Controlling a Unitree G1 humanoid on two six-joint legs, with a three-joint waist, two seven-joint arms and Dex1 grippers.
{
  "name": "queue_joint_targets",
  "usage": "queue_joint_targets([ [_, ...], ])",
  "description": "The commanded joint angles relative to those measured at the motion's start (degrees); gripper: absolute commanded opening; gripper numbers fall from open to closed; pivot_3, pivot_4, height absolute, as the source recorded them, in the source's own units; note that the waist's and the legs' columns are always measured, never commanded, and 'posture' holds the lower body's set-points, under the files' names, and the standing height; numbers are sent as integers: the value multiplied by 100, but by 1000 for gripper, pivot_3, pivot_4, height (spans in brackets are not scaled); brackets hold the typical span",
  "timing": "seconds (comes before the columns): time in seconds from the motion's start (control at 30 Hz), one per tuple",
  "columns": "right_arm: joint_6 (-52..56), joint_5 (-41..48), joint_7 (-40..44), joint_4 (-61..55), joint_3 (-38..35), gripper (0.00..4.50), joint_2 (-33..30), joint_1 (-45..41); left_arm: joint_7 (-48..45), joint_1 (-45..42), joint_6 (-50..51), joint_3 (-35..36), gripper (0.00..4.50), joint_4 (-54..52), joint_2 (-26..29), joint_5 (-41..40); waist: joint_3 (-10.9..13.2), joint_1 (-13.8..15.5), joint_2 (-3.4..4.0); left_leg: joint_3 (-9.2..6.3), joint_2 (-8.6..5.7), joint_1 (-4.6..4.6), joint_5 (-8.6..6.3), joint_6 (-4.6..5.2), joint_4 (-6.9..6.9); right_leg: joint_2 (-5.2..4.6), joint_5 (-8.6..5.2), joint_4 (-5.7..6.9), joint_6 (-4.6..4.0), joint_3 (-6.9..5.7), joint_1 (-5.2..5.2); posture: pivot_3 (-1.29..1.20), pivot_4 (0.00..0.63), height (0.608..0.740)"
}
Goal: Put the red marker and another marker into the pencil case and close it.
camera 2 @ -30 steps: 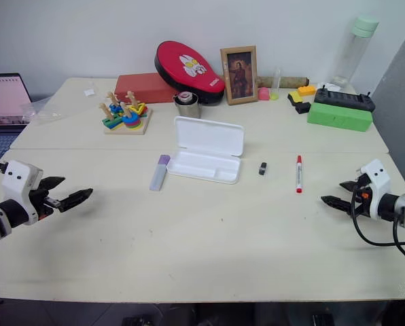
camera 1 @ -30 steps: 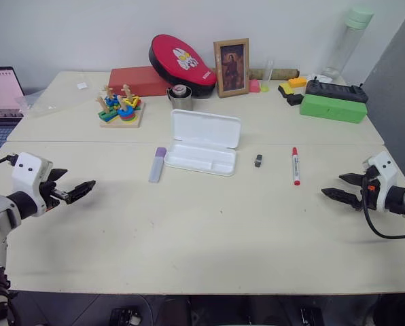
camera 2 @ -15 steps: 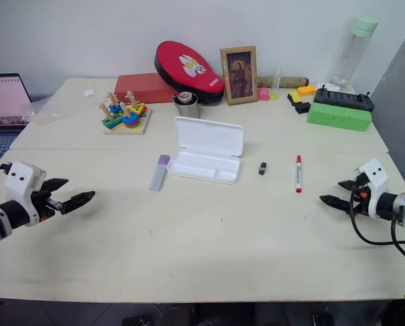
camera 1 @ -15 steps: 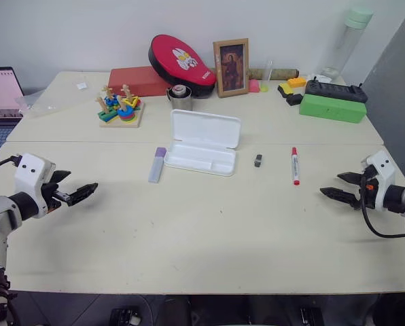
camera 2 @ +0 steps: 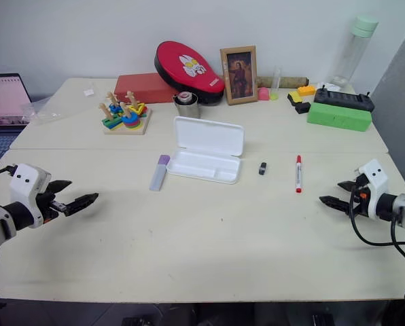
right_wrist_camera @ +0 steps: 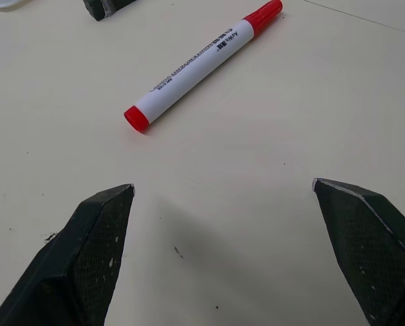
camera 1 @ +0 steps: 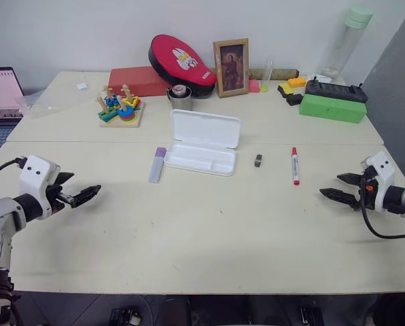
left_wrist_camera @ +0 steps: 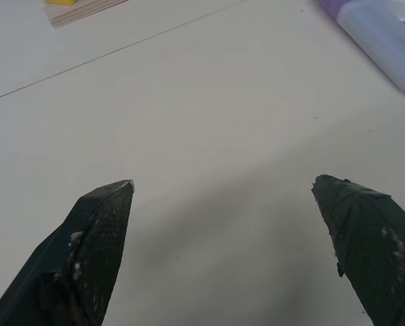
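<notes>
Pencil case (camera 1: 201, 142) lid-up mid-table; left gripper (camera 1: 80, 193) and right gripper (camera 1: 338, 189) spread, empty, near opposite table (camera 1: 202, 231) edges

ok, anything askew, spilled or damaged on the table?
Nothing stands out. The pencil case lies open and intact, the purple highlighter to its left, the red marker to its right, both flat on the table. Both grippers are open, holding nothing.
</notes>
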Motion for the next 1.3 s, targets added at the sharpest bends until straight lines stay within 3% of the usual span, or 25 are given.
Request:
queue_joint_targets([
  [0.03,106,401,265,-675,-175,4422,-34,-170,-41,-8,-38,179,4500,-246,40,-104,1,-3,1,0,0,0,0,0,0,0,0,0,0,0,0,0,150,740],
  [0.23,489,457,301,-1131,607,4422,465,-1261,-100,-243,191,-318,4500,-1100,-312,-256,1,-29,3,2,0,5,1,-1,4,0,1,3,4,4,3,0,150,740],
  [0.53,-179,-693,131,102,2512,4422,2318,-2733,-182,-812,692,-1673,4500,-2555,-1462,-504,-1,-1,-2,-3,1,-20,3,-4,11,0,4,1,1,-5,-11,0,150,740],
  [0.97,-1029,-1841,-87,2251,3163,4422,3368,-3624,-136,-873,906,-1843,4500,-3137,-1705,-716,-1,-23,-1,-7,1,-17,3,-3,10,0,4,10,0,-8,-13,0,150,740],
  [1.07,-1152,-2042,-162,2586,3207,3933,3507,-3789,-71,-860,922,-1833,4500,-3195,-1736,-718,-1,-33,-2,-7,1,-16,3,-3,10,0,5,10,0,-9,-12,0,150,740],
  [1.1,-1173,-2064,-147,2630,3196,3551,3539,-3817,-42,-847,927,-1824,4500,-3214,-1749,-710,-1,-30,-2,-8,1,-16,3,-4,10,0,5,9,0,-10,-12,0,150,740],
  [1.3,-1220,-2186,-40,2653,3161,2313,3578,-3824,50,-758,952,-1783,4500,-3293,-1778,-727,-1,-15,-2,-9,1,-15,2,-3,10,0,5,10,0,-10,-11,0,150,740],
])
